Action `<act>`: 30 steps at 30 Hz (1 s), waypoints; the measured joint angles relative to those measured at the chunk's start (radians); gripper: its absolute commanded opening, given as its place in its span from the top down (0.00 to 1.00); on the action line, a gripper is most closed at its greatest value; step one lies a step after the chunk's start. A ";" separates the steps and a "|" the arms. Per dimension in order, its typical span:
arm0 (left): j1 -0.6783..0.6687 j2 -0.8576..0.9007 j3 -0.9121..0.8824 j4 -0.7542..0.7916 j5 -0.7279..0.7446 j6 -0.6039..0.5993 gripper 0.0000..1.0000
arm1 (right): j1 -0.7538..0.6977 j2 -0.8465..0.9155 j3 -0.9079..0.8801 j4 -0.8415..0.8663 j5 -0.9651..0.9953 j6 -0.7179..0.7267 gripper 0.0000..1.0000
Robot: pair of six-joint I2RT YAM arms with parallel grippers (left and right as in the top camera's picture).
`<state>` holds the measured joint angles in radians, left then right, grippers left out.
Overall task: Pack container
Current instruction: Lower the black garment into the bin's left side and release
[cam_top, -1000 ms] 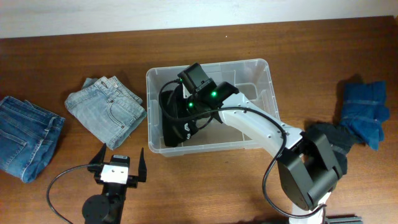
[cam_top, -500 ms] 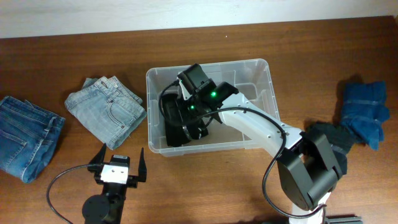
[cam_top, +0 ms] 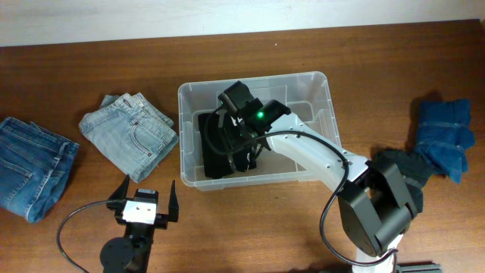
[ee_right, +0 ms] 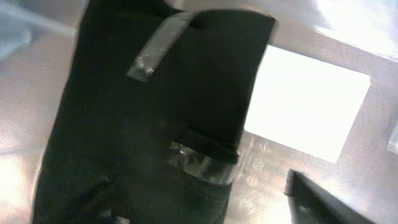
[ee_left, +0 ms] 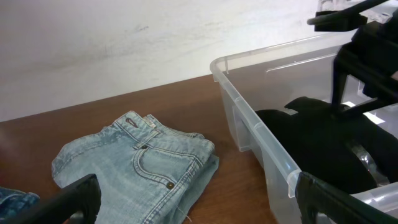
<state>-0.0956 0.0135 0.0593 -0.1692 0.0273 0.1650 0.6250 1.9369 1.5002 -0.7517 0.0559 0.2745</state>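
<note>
The container point(cam_top: 254, 79) is a clear plastic bin at the table's middle; its near wall shows in the left wrist view point(ee_left: 261, 134). A black folded garment point(cam_top: 216, 152) lies in its left half, also seen in the left wrist view point(ee_left: 323, 137) and the right wrist view point(ee_right: 137, 124), beside the white label point(ee_right: 311, 106) on the base. My right gripper point(cam_top: 239, 138) reaches into the bin just above the garment, jaws point(ee_right: 205, 205) spread apart, not gripping it. My left gripper point(cam_top: 144, 201) is open and empty in front of the bin point(ee_left: 199, 205).
Light blue folded jeans point(cam_top: 132, 133) lie left of the bin, close to my left gripper point(ee_left: 143, 168). Darker jeans point(cam_top: 30, 167) lie at the far left. A blue garment point(cam_top: 447, 136) and a dark grey one point(cam_top: 405, 163) lie at the right.
The black garment has gone from bunched against the bin's left wall to lying flat on the floor. My right gripper shifted slightly right and let it go. The left arm has not moved.
</note>
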 measured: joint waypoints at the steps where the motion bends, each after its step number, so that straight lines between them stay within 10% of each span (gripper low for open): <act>1: 0.000 0.000 0.000 0.000 0.000 0.000 0.01 | -0.003 0.000 0.000 -0.005 0.011 0.011 0.64; 5: 0.000 0.000 0.000 0.000 0.000 0.000 0.01 | -0.019 0.000 -0.001 -0.006 0.029 0.046 0.95; 30: 0.000 0.000 0.000 0.000 0.000 0.000 0.01 | -0.061 0.080 -0.022 -0.004 -0.117 0.172 0.90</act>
<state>-0.0956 0.0135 0.0593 -0.1692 0.0273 0.1650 0.5644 2.0171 1.4780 -0.7555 -0.0616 0.4465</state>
